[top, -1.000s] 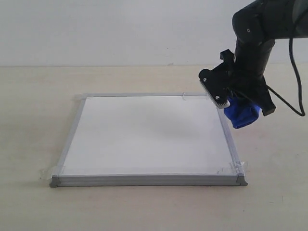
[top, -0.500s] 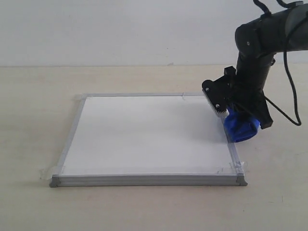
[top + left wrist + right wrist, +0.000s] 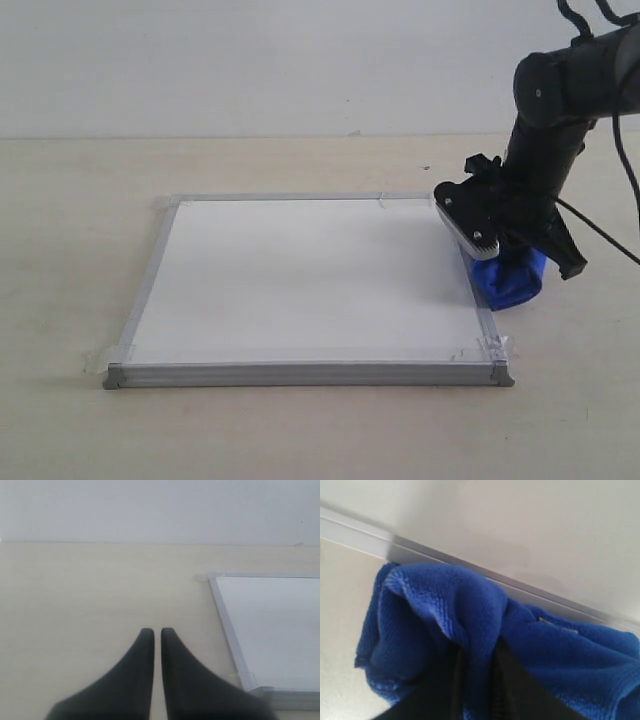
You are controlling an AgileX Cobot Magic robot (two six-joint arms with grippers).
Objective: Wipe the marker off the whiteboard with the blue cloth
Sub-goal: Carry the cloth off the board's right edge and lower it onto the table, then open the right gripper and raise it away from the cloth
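Note:
The whiteboard point(image 3: 310, 280) lies flat on the table, its white face bare; no red marker line shows on it in any view. My right gripper point(image 3: 512, 270) is shut on the blue cloth point(image 3: 512, 278), which hangs bunched at the board's right edge and touches down just outside the frame. In the right wrist view the blue cloth point(image 3: 470, 625) is pinched between the dark fingers point(image 3: 512, 685), with the board's grey frame point(image 3: 365, 537) right beside it. My left gripper point(image 3: 157, 632) is shut with nothing in it, above bare table beside the whiteboard's frame point(image 3: 227, 630).
The board rests on a pale wooden table point(image 3: 80, 250) with a white wall point(image 3: 250, 60) behind. Clear tape point(image 3: 487, 347) holds the board's corners. A black cable point(image 3: 600, 225) trails from the right arm.
My right gripper has moved down with the blue cloth at the board's right edge, just outside the frame, where the cloth now touches down.

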